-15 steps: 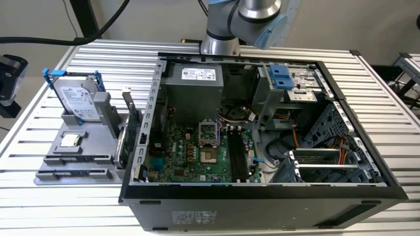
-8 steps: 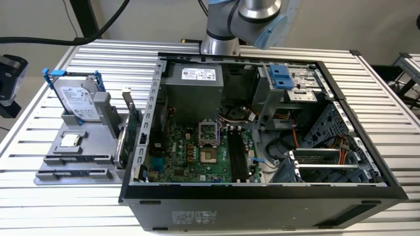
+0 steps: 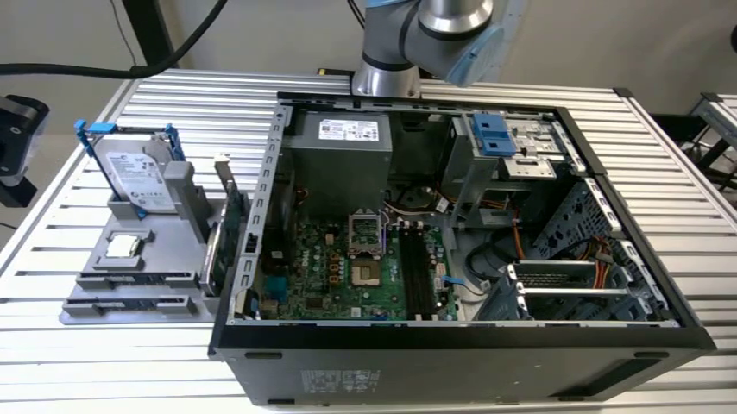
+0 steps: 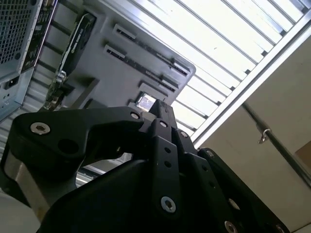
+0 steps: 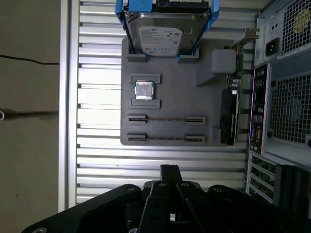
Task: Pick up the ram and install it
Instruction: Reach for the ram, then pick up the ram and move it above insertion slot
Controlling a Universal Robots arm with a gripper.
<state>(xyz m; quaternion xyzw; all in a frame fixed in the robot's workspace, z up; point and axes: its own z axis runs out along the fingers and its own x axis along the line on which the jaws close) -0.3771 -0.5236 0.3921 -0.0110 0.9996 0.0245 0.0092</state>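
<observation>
Ram sticks (image 5: 165, 119), two thin dark strips on edge in grey moulded tray (image 5: 184, 97), ribbed aluminium desk (image 5: 97, 160), black jaws pressed together, empty, hovering clear of tray

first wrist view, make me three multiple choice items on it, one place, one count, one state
1. Where is the hard drive? A in the gripper; B on the grey tray; C on the floor.
2. How many ram sticks sit in the tray? A one; B four; C two.
3. The gripper is: A holding nothing; B clamped on a ram stick; C clamped on the hard drive.
B, it stands at the tray's end; C, two thin sticks lie in parallel holders; A, it hangs off the tray, empty.
</observation>
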